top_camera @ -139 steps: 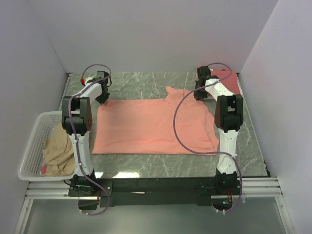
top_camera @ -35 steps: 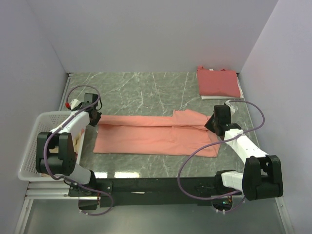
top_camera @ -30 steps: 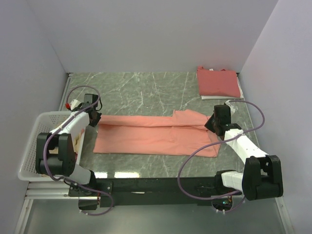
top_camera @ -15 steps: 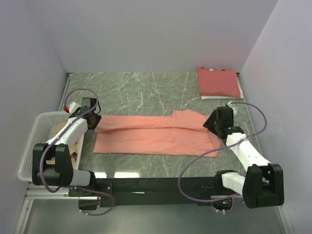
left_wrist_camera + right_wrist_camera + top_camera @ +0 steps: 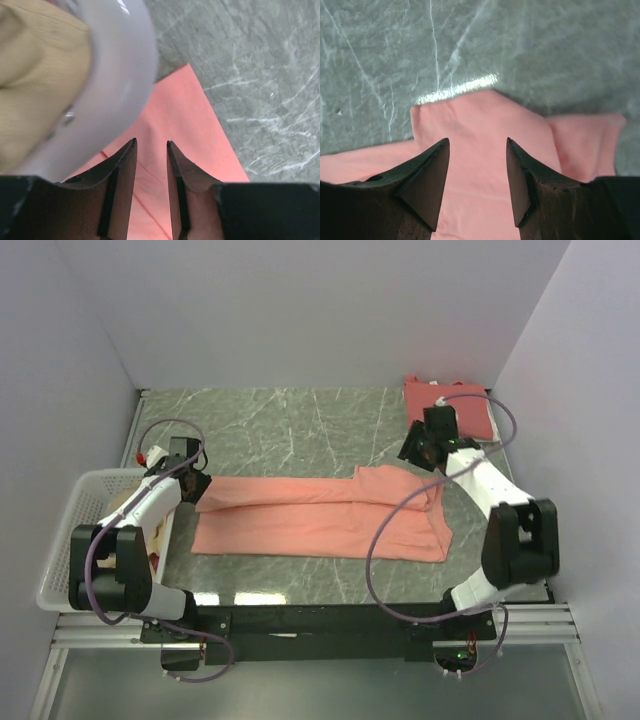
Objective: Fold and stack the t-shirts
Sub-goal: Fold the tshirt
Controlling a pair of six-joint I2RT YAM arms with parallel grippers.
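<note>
Now, near left: pale tan t-shirt (image 5: 35,75) bundled in the white basket (image 5: 62,540). Stretched across the mid-table (image 5: 290,425), folded into a long band: salmon-orange t-shirt (image 5: 320,520). Over its left end, fingers spread, nothing between: left gripper (image 5: 151,143). Above the right end, likewise parted and empty: right gripper (image 5: 477,142). Far right corner: coral-red t-shirt (image 5: 455,410), folded flat.

The salmon-orange t-shirt (image 5: 320,518) lies flat just right of the white basket (image 5: 60,560), folded lengthwise into a long band; the coral-red t-shirt (image 5: 472,418) sits folded, far right of the basket; the pale tan t-shirt (image 5: 35,75) is bunched inside it.
</note>
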